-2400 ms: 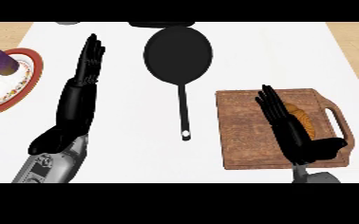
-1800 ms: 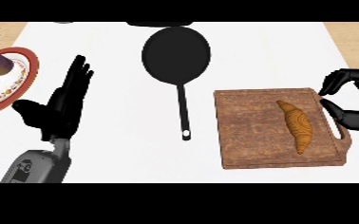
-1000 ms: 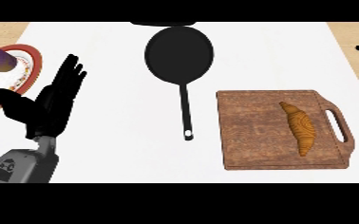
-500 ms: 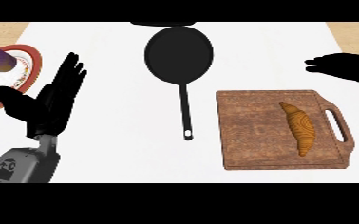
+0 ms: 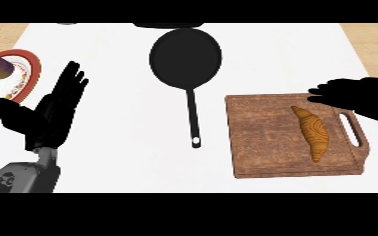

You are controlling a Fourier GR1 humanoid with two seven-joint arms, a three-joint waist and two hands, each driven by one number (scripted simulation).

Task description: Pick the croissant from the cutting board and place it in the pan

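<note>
A golden-brown croissant [image 5: 312,134] lies lengthwise on the right half of the wooden cutting board [image 5: 266,140]. The black pan [image 5: 185,58] rests empty at the upper middle of the white counter, its handle [image 5: 193,120] pointing toward me. My right hand [image 5: 348,95] comes in from the right edge over the board's far right corner, just above the croissant's far tip, not touching it; its fingers point left and look relaxed. My left hand [image 5: 50,114] rests open at the lower left, fingers up.
A red-rimmed plate [image 5: 23,72] with a dark purple item on it sits at the left edge, close to my left hand. The board has a cut-out handle [image 5: 356,134] on its right side. Dark objects show along the counter's far edge.
My right hand, off to the right a second ago, has come back in from the right edge and moved down and left to the board's far corner. The left hand stays put.
</note>
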